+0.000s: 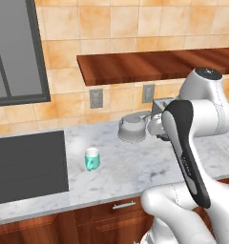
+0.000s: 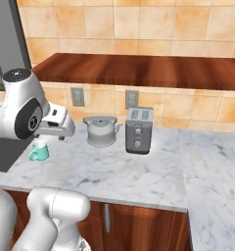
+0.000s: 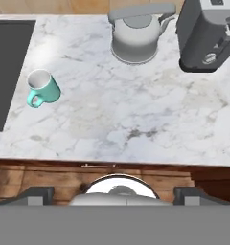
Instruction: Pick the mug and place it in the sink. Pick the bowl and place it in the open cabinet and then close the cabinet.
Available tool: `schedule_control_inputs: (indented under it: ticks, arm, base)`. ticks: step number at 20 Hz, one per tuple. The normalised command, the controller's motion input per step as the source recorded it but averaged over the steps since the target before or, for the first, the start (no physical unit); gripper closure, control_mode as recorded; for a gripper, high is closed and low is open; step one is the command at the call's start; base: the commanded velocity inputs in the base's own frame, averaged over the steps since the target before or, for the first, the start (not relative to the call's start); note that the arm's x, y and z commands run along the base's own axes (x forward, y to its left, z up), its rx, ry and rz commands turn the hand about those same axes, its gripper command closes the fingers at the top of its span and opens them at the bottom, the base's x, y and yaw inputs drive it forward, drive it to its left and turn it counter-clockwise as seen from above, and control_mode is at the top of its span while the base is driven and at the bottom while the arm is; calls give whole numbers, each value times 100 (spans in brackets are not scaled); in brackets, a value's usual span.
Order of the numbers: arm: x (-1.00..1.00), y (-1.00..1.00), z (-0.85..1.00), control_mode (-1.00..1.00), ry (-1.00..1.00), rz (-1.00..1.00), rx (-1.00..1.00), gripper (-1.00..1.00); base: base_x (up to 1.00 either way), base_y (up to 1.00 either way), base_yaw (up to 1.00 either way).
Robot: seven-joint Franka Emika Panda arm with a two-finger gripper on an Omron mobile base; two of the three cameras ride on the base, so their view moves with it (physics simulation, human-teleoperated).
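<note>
Teal mug (image 3: 42,87) upright on marble counter (image 3: 136,110), well apart from wide-open, empty gripper (image 3: 113,194)

The white arm (image 1: 188,157) rises bent, jaws spread wide, gripping nothing.

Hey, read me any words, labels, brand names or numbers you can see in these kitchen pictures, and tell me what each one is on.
There is no readable text.
Mug: plain teal, no print.
Kettle: plain grey, no label.
Toaster: front has a small knob and slider, no legible marks.
Wall outlets: no markings.
Counter: marble veining only.
</note>
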Motion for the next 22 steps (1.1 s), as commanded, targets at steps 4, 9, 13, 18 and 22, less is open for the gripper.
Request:
schedule_control_inputs:
  ticks: [4, 9, 13, 18, 22]
  arm:
    - [46, -5, -12, -100, -1, 0, 0, -100]
    - [4, 31, -19, -100, -5, -4, 0, -100]
    - [-17, 39, -12, -100, -7, -9, 0, -100]
    - [-29, 21, -9, -100, -2, -12, 0, -100]
    - [-3, 21, -13, -100, 0, -13, 0, -100]
  base:
    - [0, 0, 0]
    - [0, 0, 0]
    - [0, 0, 0]
    - [0, 0, 0]
    - [0, 0, 0]
